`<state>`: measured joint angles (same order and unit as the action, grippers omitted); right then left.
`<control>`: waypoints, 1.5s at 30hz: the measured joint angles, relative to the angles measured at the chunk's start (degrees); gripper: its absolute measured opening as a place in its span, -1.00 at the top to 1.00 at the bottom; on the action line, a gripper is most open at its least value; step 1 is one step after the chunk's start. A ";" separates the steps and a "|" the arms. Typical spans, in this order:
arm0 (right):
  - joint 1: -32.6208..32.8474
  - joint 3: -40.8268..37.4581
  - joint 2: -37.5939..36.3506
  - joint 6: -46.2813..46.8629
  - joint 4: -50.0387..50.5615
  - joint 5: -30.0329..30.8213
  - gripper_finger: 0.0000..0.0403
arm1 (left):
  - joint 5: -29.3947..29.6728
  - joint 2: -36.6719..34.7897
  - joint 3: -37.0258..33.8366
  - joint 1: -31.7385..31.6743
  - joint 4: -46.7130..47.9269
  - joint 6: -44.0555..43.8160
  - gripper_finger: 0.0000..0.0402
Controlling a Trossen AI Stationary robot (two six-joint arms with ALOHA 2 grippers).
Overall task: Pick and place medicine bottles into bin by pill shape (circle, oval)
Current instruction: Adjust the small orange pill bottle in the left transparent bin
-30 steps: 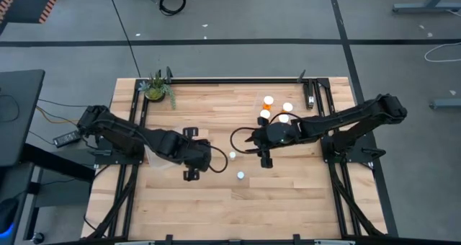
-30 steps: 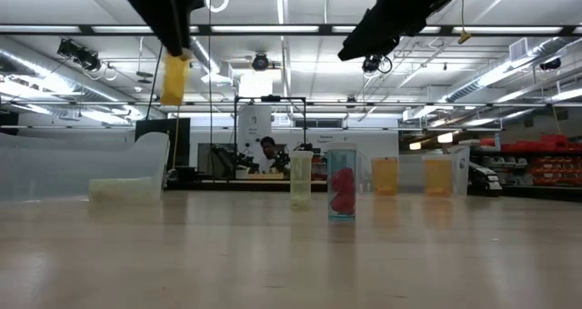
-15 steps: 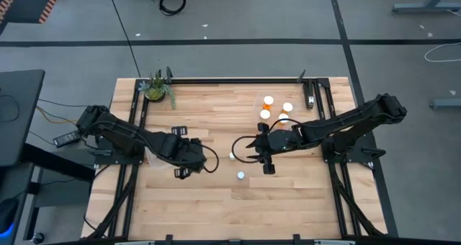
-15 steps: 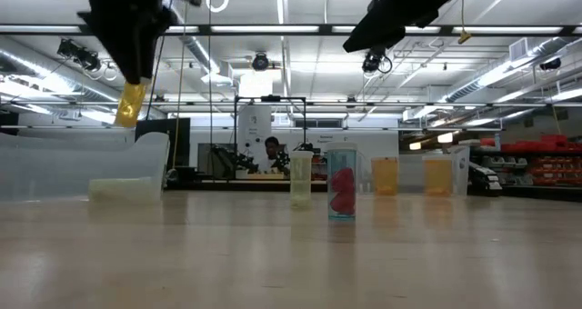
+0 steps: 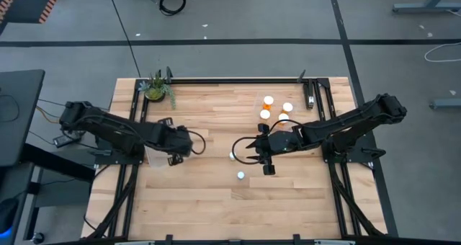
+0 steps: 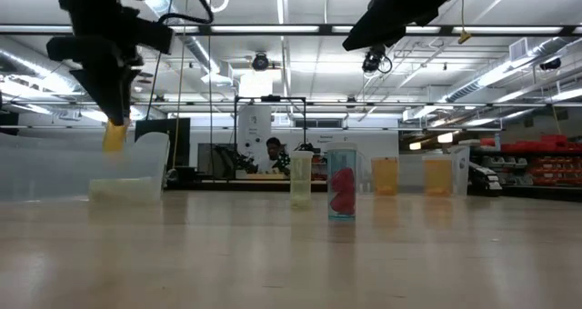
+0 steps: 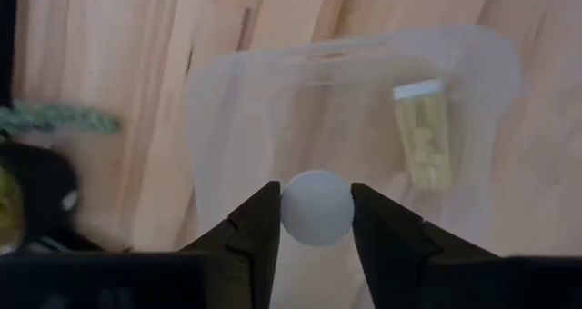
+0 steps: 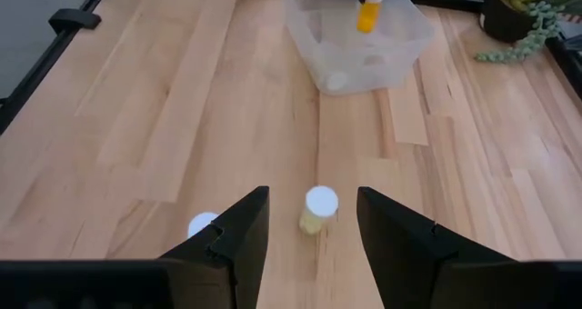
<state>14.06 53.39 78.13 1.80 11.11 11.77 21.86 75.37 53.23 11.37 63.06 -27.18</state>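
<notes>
One bottle (image 7: 424, 134) inside clear bin (image 7: 227, 91)

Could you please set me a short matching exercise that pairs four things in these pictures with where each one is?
Things:
1. left gripper
2. right gripper
3. potted plant
4. clear bin

Places:
A. at a far corner of the table
B. holds one bottle lying on its side
C. over the bin, shut on a white-capped bottle
D. open over a bottle standing mid-table

Pairs: 1-C, 2-D, 3-A, 4-B
</notes>
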 joint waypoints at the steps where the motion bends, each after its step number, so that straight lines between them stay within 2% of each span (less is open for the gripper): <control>1: 0.00 0.00 0.00 0.00 -0.06 0.00 0.13 | -0.36 -1.42 -1.52 -0.69 -1.27 -0.86 0.31; 10: 0.00 0.00 0.02 -0.07 -1.16 0.00 0.13 | -3.20 -11.28 -11.26 -5.81 -5.63 -9.96 0.34; 16: 0.00 0.00 0.02 -0.24 -1.86 0.00 0.13 | -8.38 -12.63 -15.93 -8.75 -9.72 -14.49 0.29; 19: 0.00 0.00 0.02 -0.24 -1.87 0.00 0.13 | -8.28 -12.67 -17.82 -10.15 -12.26 -15.70 0.27; 34: 0.00 0.00 0.02 -0.26 -1.85 0.00 0.13 | -8.73 -12.58 -18.38 -11.16 -14.06 -12.58 0.33; 40: 0.00 0.00 0.02 0.00 -1.83 0.00 0.13 | -8.49 -12.85 -18.38 -11.16 -20.57 -8.12 0.36; 43: 0.00 0.00 0.02 0.20 -1.80 0.00 0.13 | -6.92 -12.84 -18.36 -10.67 -23.52 -5.53 0.35; 45: 0.00 0.00 0.02 0.50 -1.81 0.00 0.13 | -3.81 -12.84 -18.36 -9.46 -24.68 -4.49 0.34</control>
<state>14.06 53.39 78.15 2.30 9.30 11.77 18.05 62.52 34.87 1.91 38.38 -31.67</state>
